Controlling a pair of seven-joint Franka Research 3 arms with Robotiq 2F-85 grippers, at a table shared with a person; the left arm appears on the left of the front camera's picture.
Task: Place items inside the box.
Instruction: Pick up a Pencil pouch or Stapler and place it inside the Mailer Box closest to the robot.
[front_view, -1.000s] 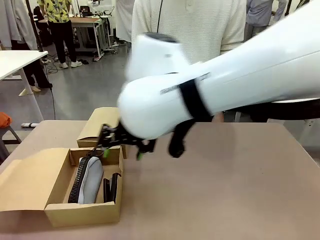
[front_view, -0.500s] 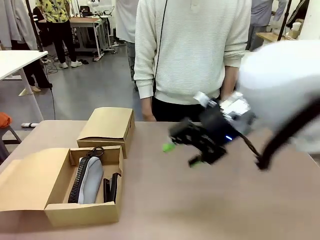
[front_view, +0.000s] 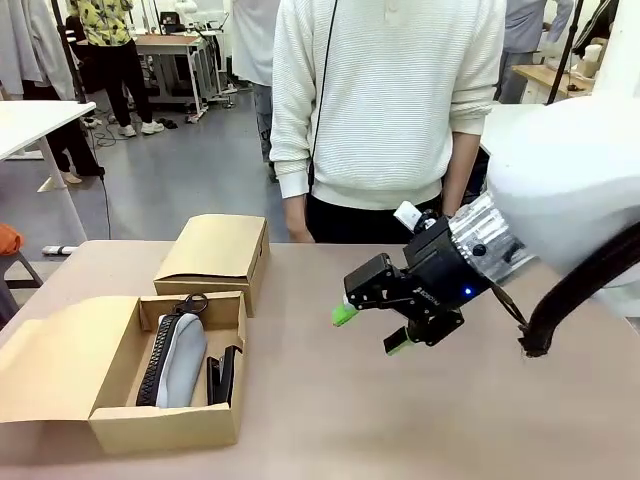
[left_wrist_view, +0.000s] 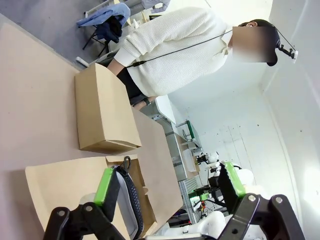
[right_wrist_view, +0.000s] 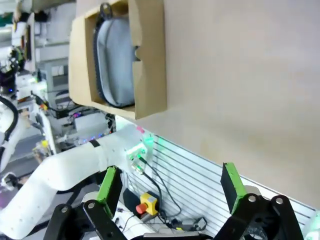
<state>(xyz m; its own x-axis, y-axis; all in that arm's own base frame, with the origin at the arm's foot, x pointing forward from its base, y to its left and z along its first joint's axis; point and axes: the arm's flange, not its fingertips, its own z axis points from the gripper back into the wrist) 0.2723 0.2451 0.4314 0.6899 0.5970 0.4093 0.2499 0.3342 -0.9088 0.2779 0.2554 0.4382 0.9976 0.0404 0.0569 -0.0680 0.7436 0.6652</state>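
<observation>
While my right claw (front_view: 371, 330) hangs spread above the smooth tan table (front_view: 450, 420), the open rectangular cardboard box (front_view: 120, 427) holds a rounded grey pencil case (front_view: 182, 358) beside a black stapler (front_view: 222, 376).

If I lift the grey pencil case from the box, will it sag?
Probably sags: the grey pencil case looks like soft, rounded fabric. It lies close beside the black stapler in the box, so lifting may nudge that.

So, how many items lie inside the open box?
3: the grey pencil case in the middle, the black stapler right of it, the black-handled scissors at the back. Smaller items may hide low in the box.
</observation>
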